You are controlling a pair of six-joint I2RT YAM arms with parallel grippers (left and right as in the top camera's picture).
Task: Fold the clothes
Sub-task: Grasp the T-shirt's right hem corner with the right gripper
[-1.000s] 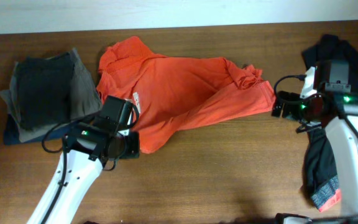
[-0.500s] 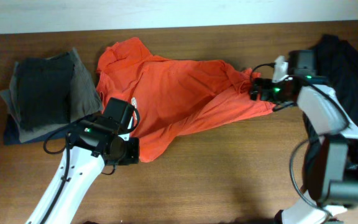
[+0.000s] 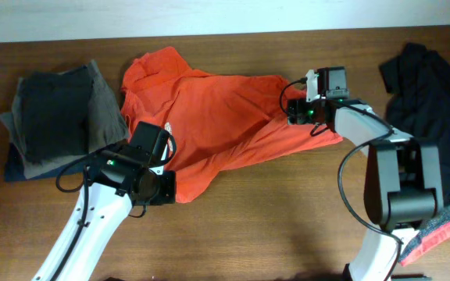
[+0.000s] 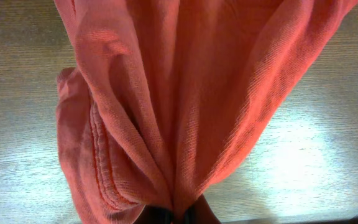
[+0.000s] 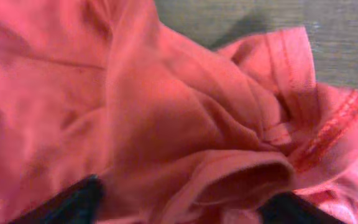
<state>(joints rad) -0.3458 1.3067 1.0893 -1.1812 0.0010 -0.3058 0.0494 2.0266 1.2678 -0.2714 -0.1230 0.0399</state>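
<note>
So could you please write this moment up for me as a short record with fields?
orange T-shirt: crumpled and unfolded across the middle of the table
left gripper: shut on the shirt's near edge, cloth pinched between its fingers
right gripper: open, fingers either side of the bunched cloth at the shirt's right end
black top: loose heap at the right edge, apart from both grippers
folded pile: dark clothes stacked at the far left
fold: not yet made
</note>
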